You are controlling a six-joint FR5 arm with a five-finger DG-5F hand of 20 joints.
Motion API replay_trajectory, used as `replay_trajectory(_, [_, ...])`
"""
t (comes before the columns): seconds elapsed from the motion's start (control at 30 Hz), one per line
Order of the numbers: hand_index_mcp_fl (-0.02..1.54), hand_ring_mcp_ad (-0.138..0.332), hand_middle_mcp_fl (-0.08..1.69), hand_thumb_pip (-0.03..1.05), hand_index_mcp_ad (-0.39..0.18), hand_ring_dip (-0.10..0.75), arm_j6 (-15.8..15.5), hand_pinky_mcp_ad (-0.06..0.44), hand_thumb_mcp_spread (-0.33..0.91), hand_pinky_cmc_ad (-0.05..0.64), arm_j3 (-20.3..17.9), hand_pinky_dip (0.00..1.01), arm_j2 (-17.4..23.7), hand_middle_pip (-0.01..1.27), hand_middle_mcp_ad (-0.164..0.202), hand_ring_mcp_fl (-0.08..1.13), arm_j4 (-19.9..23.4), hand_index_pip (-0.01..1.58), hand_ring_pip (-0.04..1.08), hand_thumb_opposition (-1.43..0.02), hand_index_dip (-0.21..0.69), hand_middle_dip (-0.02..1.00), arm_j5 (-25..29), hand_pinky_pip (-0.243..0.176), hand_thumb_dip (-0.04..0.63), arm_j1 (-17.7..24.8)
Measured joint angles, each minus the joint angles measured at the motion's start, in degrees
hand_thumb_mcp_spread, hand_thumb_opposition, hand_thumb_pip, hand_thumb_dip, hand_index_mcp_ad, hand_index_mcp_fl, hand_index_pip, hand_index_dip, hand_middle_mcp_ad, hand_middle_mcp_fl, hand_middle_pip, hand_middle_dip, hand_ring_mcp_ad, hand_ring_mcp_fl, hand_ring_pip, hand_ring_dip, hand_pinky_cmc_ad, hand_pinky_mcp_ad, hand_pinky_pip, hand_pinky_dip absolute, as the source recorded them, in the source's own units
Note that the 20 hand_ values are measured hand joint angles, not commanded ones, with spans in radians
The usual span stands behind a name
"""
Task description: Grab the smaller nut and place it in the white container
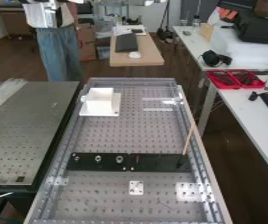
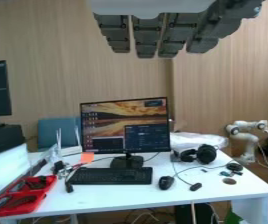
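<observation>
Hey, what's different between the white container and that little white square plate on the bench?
The white container stands up boxy, while the square plate lies flat. The white container is clearly larger than the square plate. The white container sits beyond the black strip; the square plate is on its near side. Both are white.

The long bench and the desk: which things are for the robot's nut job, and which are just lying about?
For the job:
- nuts on the black board (I can't tell for sure which is the smaller)
- white container
- robot's hand

Just lying about:
- red tray
- keyboard
- mouse
- headphones
</observation>
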Motion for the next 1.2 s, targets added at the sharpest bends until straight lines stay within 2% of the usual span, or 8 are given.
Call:
replay_trajectory(0.07, [0.02, 0.037, 0.01, 0.01, 0.005, 0.017, 0.14, 0.031, 0.0, 0.037, -0.4, 0.01, 0.03, 0.02, 0.058, 0.0, 0.04, 0.01, 0.02, 0.01, 0.012, 0.02, 0.07, -0.01, 0.003, -0.04])
replay_trajectory(0.17, [0.02, 0.037, 0.0, 0.29, 0.005, 0.023, 0.42, 0.051, 0.13, 0.045, -0.96, 0.11, 0.2, 0.04, 0.058, 0.0, 0.17, 0.01, 0.02, -0.21, 0.063, 0.04, 0.17, -0.012, 0.024, -0.13])
replay_trajectory(0.2, [0.02, 0.038, 0.0, 0.34, 0.0, 0.026, 0.42, 0.082, 0.18, 0.084, -1.08, 0.19, 0.24, 0.05, 0.058, 0.0, 0.21, 0.02, 0.01, -0.29, 0.11, 0.07, 0.19, -0.012, 0.038, -0.16])
replay_trajectory(0.33, [0.02, 0.077, 0.0, 0.4, -0.009, 0.063, 0.57, 0.194, 0.22, 0.232, -1.84, 0.37, 0.55, 0.09, 0.058, 0.0, 0.41, 0.04, 0.04, -0.54, 0.225, 0.14, 0.31, -0.04, 0.051, -0.37])
replay_trajectory(0.43, [0.02, 0.106, 0.01, 0.42, -0.009, 0.087, 0.66, 0.265, 0.22, 0.297, -2.14, 0.46, 0.66, 0.1, 0.058, 0.0, 0.47, 0.05, 0.06, -0.62, 0.288, 0.18, 0.49, -0.073, 0.052, -0.43])
replay_trajectory(0.53, [0.02, 0.126, 0.01, 0.42, -0.007, 0.098, 0.81, 0.293, 0.22, 0.351, -2.74, 0.49, 0.78, 0.12, 0.059, 0.0, 0.56, 0.05, 0.08, -0.65, 0.316, 0.19, 0.81, -0.075, 0.052, -0.44])
replay_trajectory(0.8, [0.02, 0.155, 0.01, 0.45, -0.005, 0.103, 0.82, 0.312, 0.21, 0.382, -3.94, 0.55, 1.33, 0.12, 0.079, 0.0, 1.13, 0.05, 0.07, -0.68, 0.34, 0.21, 2.0, -0.096, 0.051, -0.27])
replay_trajectory(1.2, [0.02, 0.155, 0.01, 0.44, -0.009, 0.113, 0.0, 0.314, 0.21, 0.41, -4.72, 0.57, 2.28, 0.13, 0.082, 0.0, 2.11, 0.06, 0.08, -0.7, 0.36, 0.22, 3.14, -0.106, 0.051, 0.26])
